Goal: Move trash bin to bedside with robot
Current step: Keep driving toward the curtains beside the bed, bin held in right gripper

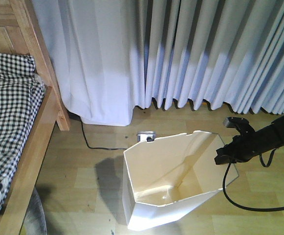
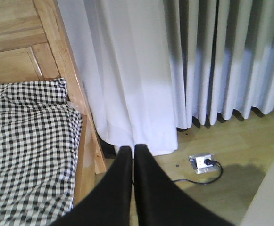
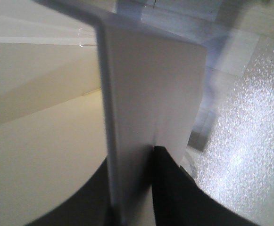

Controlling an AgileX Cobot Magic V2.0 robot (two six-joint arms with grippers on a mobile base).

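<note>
One white trash bin (image 1: 151, 171) stands on the wooden floor (image 1: 83, 161), near the bed (image 1: 36, 137) but not touching it. My right pincer (image 1: 226, 156) pinches the bin's thin wall at the rim. My left pincer (image 2: 132, 151) is pressed together, up by the bed's edge. Pale curtains (image 1: 190, 49) hang behind.

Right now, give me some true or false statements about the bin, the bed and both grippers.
1. The right gripper clamps the rim of the trash bin. True.
2. The trash bin touches the bed. False: bare floor lies between them.
3. The left gripper holds something. False: its fingers are shut on nothing.
4. A black cable runs to a floor socket by the curtain. True.
</note>
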